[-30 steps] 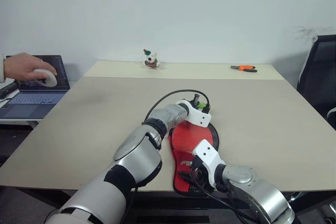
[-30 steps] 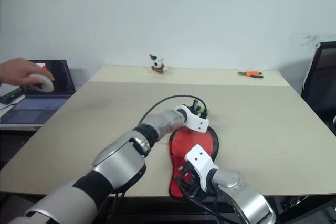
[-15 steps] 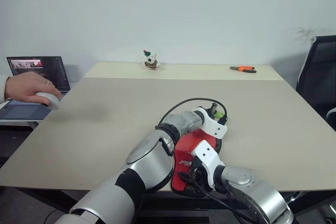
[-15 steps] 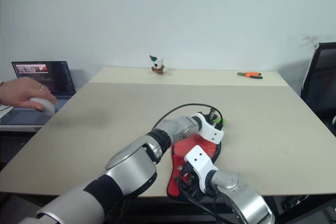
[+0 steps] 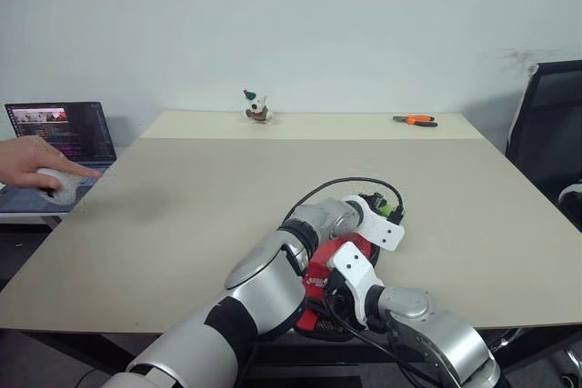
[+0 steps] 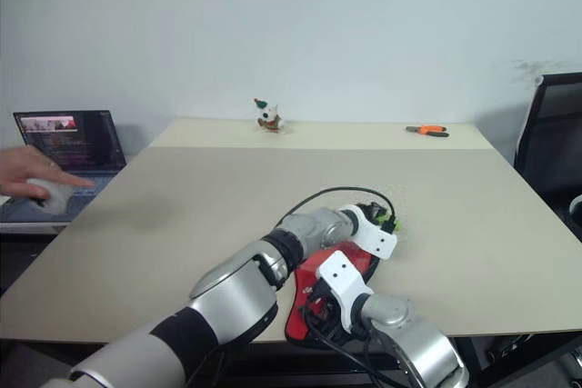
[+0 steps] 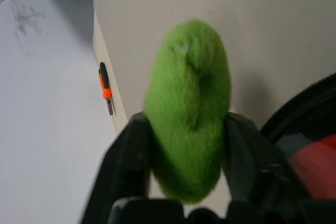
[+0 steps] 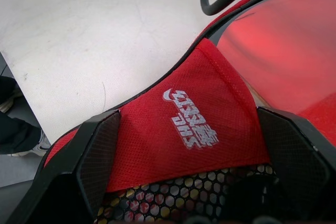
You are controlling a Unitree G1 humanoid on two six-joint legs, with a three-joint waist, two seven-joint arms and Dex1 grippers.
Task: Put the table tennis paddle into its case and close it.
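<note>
- Right tool (image 8: 184, 145): at the near edge of the desk (image 5: 200, 215), fingers (image 8: 100, 150) spread wide on either side of the case's red mesh end with the white logo; whether the pads touch the fabric cannot be told.
- Case (image 6: 318, 293): red-and-black fabric pouch lying at the near edge of the desk, right of its middle, narrow end toward the robot; black rim visible along the far side.
- Table tennis paddle (image 8: 283, 51): smooth red face seen inside the case's opening, beyond the logo panel; handle not visible.
- Green zipper tag (image 7: 188, 108): fuzzy green oval at the case's far end, standing between the left tool's two fingers.
- Left tool (image 5: 391, 209): at the far end of the case, arm reaching across from the left; black fingers (image 7: 131, 156) flank the green zipper tag closely on both sides, moderately parted; whether they press it cannot be told.
- Black cable (image 5: 341, 185): arcs over the left wrist above the desk.
- Person's hand (image 5: 41, 168): at the left edge of the desk, resting on a white mouse (image 5: 62, 184).
- Laptop (image 5: 59, 134): open, screen lit, beyond the left edge.
- Small figurine (image 5: 256, 107): at the far edge, left of centre.
- Orange-handled pliers (image 5: 414, 120): at the far edge, toward the far right corner.
- Black chair (image 5: 546, 134): beyond the right edge.
</note>
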